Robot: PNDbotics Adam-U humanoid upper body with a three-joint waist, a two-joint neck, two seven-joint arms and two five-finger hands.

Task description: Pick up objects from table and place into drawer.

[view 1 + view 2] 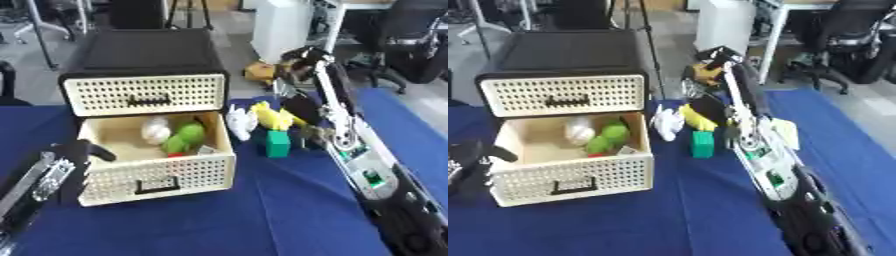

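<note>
A cream, perforated drawer unit (144,95) with a black top stands on the surface (280,210), which is covered in blue cloth. Its upper drawer is closed; the lower drawer (157,177) is pulled out toward the camera. Inside the open drawer lie a white rounded object (156,130) at the back and a green object (185,138) just beside it, with a small patch of red beneath the green one.

Right of the drawer, on the cloth, are a white toy (241,121), a yellow toy (273,117) and a green block (278,143), standing upright in front of the yellow toy. The right robot hand (302,111), dark, reaches in at the end of the long right arm and sits over or against the yellow toy; whether its fingers are closed on anything cannot be told.

The left robot hand (83,151) shows at the lower left, next to the left wall of the open drawer, a dark finger or thumb pointing toward the drawer's inside; it holds nothing visible, and its degree of opening cannot be told
</note>
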